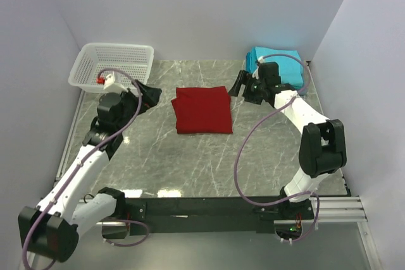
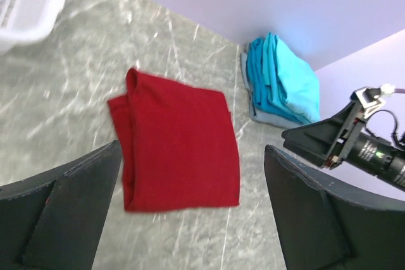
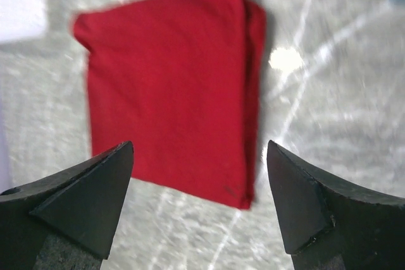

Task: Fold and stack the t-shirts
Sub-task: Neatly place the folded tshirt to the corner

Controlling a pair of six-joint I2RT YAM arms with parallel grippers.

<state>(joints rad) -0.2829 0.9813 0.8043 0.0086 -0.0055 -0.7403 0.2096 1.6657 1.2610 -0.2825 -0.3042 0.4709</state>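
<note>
A deep red t-shirt [image 1: 202, 109] lies folded into a rectangle on the marble table's middle; it also shows in the left wrist view [image 2: 177, 143] and the right wrist view [image 3: 168, 80]. Folded turquoise t-shirts [image 1: 278, 65] are stacked at the back right corner, also in the left wrist view [image 2: 281, 83]. My left gripper [image 1: 152, 95] is open and empty, hovering left of the red shirt. My right gripper [image 1: 239, 85] is open and empty, hovering right of the red shirt, in front of the turquoise stack.
A white plastic mesh basket [image 1: 112, 66] stands at the back left corner. Walls enclose the table on three sides. The table's front edge carries a black rail [image 1: 209, 207] with the arm bases.
</note>
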